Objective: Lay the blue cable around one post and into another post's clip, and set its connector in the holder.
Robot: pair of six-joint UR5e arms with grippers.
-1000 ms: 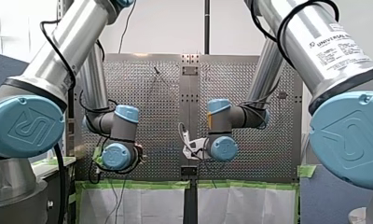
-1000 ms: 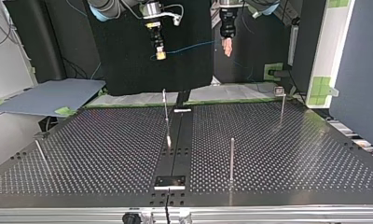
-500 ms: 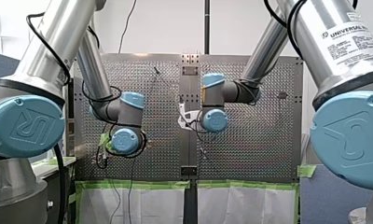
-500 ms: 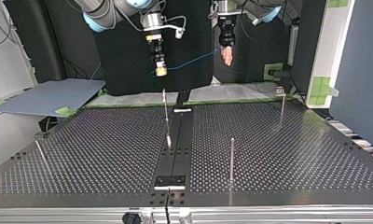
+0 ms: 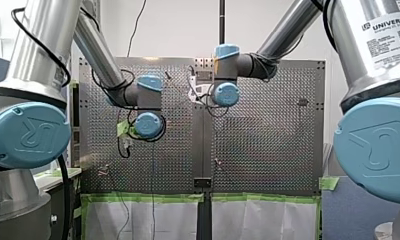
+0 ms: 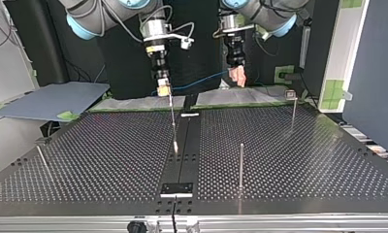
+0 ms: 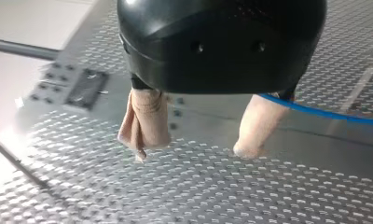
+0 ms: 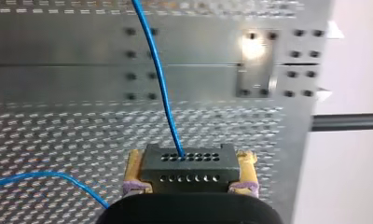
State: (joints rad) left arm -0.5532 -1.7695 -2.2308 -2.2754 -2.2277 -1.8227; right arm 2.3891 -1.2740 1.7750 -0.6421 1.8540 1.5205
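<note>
Both arms sit lower and closer to the worktop point(image 6: 303, 160) than a second ago, top view. The right end effector point(image 6: 163, 90) is now just above the tip of the leaning post point(image 6: 173, 121), and the left end effector point(image 6: 238, 76) has dropped as well.

Top view, near to far:
- Black plate point(image 6: 177, 188) on the centre strip, 6 o'clock, at the near edge.
- Upright post point(image 6: 241, 162) at 4 o'clock of the worktop's middle; thin tilted rod point(image 6: 41, 158) at 8 o'clock.
- Leaning post dead centre.
- Clip-topped post point(image 6: 293, 108) at 2 o'clock, near the far edge.
- Blue cable point(image 6: 197, 85) slung in the air between the two end effectors, above the far edge.

Right wrist view: yellow pads clamped on the black connector point(image 8: 189, 164). The cable leaves its upper row of holes and runs ahead over the worktop.

Left wrist view: beige pads point(image 7: 145, 121) stand apart with nothing between them. The cable passes just behind one pad; contact cannot be told.
</note>
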